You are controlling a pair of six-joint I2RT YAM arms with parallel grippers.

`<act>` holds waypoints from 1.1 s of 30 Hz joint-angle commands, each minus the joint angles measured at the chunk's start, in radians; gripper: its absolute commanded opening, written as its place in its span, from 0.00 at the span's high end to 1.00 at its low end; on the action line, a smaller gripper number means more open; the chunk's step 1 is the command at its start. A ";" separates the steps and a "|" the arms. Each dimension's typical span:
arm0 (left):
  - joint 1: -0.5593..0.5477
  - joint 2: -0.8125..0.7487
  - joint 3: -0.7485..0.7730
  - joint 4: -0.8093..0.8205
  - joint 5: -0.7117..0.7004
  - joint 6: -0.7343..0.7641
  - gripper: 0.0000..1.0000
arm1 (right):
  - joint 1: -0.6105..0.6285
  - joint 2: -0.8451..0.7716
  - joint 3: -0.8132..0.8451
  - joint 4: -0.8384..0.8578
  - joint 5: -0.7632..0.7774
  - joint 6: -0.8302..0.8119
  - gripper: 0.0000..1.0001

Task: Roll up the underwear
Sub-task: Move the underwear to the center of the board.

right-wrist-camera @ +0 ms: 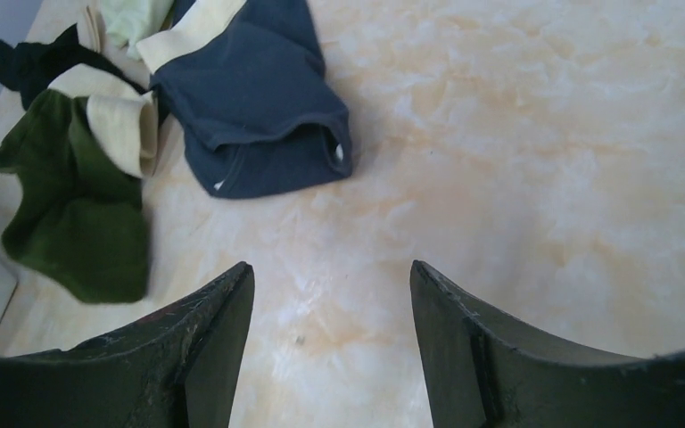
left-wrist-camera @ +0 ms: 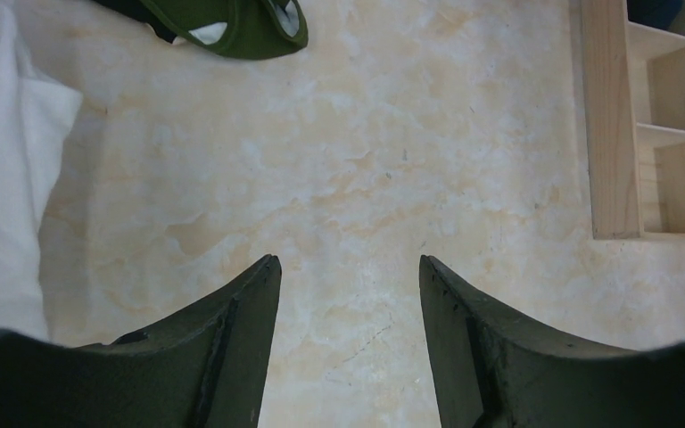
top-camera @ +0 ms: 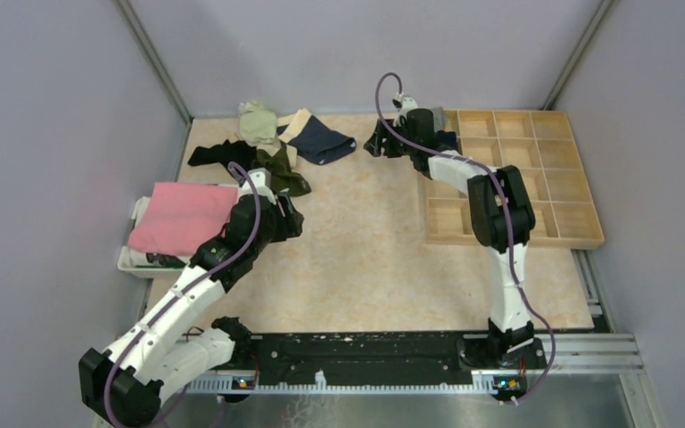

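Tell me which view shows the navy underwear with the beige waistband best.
The right wrist view: the navy underwear lies large, beige waistband and leg opening plain. The top external view shows it small, far back on the table, beside the other pieces. The left wrist view misses it; other clothes show, among them an olive piece.

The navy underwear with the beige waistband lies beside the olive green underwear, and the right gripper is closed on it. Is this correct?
Not quite. The right wrist view shows the right gripper open over the bare table, holding nothing. The navy underwear does lie beside the olive green underwear.
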 commanded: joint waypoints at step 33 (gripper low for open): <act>0.007 -0.074 -0.077 -0.014 0.022 0.003 0.34 | 0.042 0.530 0.595 0.060 -0.059 0.442 0.86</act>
